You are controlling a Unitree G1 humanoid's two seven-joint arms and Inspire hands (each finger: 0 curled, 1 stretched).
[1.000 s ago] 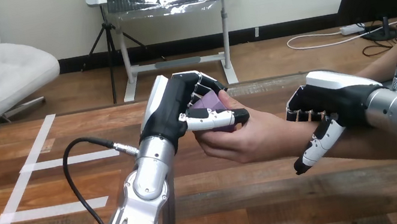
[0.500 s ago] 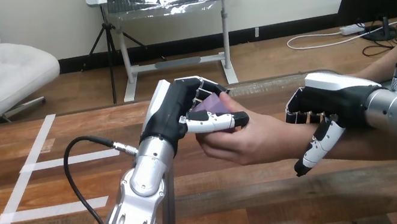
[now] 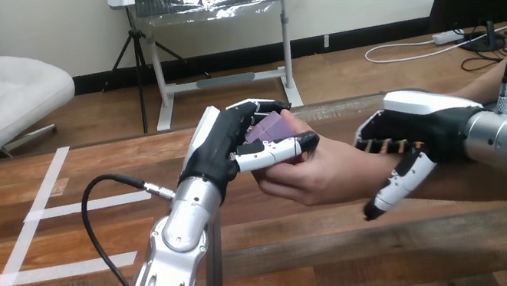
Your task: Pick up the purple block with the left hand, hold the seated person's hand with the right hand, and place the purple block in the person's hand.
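Left hand (image 3: pixel 229 145) opens around purple block (image 3: pixel 268 126) between thumb and fingers, touching person's hand (image 3: pixel 318 173) beside it. Right hand (image 3: pixel 423 126) opens over person's forearm (image 3: pixel 361 170).

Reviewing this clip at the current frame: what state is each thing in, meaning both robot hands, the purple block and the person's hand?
left hand: opening around the purple block, fingers and thumb curled round it.
purple block: held off the table, in the person's hand, not yet released.
person's hand: raised, turned sideways, thumb and fingers gripping the block.
right hand: over the person's forearm, fingers opening, thumb down the near side.
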